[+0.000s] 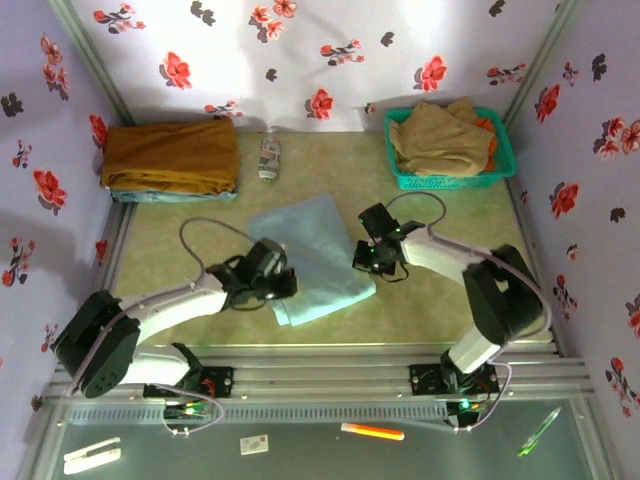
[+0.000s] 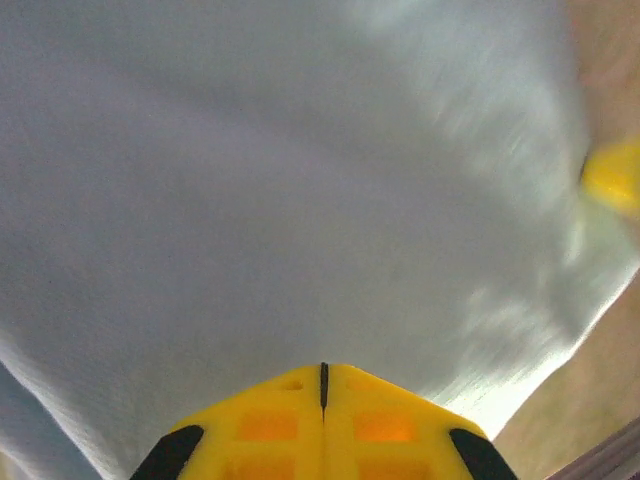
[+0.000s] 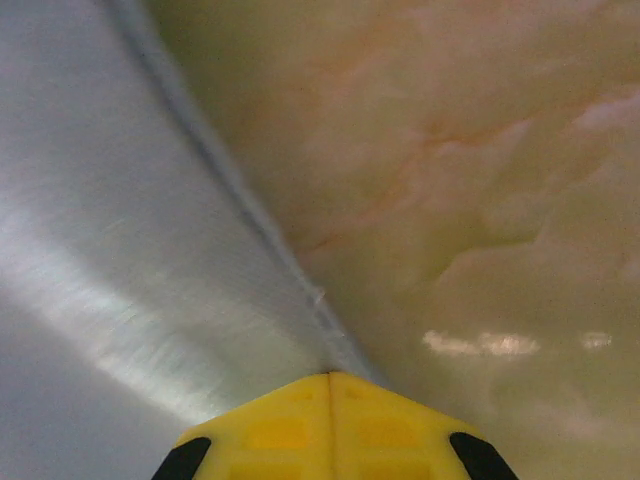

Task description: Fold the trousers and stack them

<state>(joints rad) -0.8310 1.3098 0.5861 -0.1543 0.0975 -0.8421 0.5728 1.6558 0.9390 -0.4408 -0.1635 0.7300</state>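
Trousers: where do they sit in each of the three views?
Top external: trousers folded, mid-frame.
Left wrist: trousers across the upper frame, above the left gripper.
Right wrist: trousers on the left, edge running diagonally.
Shared landmark: beige table beside the cloth.

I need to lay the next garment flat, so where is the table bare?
Bare table lies at the back between the bottle and the green basket, and near right between the trousers and the right arm. Crowded: the middle, where the shut left tool and right tool sit at the trousers, and the back left with the mustard garment.
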